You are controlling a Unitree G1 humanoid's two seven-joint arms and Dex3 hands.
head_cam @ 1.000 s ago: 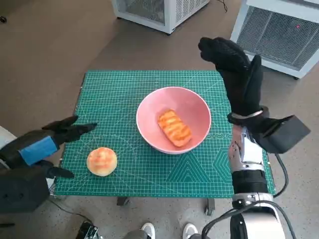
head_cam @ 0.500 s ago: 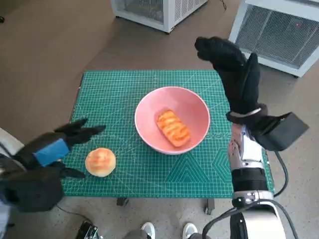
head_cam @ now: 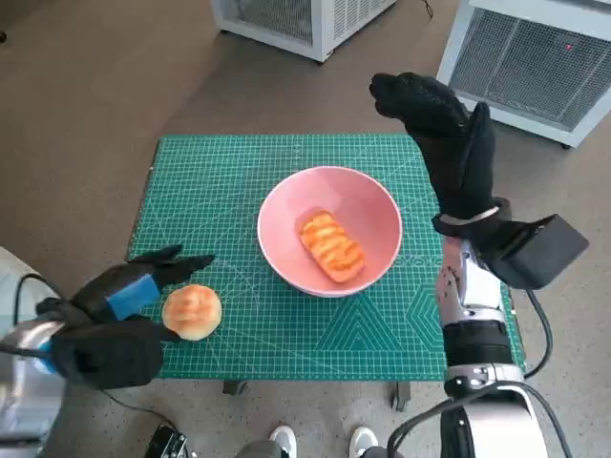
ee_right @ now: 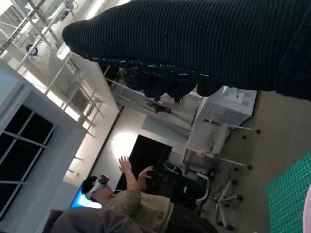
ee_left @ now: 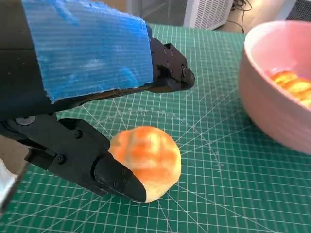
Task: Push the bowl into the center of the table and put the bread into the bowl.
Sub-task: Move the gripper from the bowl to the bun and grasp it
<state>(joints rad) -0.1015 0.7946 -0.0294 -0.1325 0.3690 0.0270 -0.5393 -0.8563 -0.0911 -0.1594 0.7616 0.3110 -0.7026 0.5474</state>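
My left hand (head_cam: pixel 122 303) has come down beside the bun (head_cam: pixel 193 311) over the last second, fingers apart, one fingertip (ee_left: pixel 119 180) touching it, no grip yet. The bowl (head_cam: pixel 329 229) sits mid-table with one bread (head_cam: pixel 333 245) already inside. My right hand (head_cam: pixel 449 143) hangs raised, holding nothing. The bun's underside is hidden.

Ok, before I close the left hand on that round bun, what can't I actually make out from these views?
- Contact: in the left wrist view the lower finger overlaps the round bun; touching or just in front is unclear.
- Bun's underside: hidden in every view.
- Right hand: its fingers barely show in its own wrist view, only the glove.
- Pink bowl: cut off by the left wrist picture's edge.
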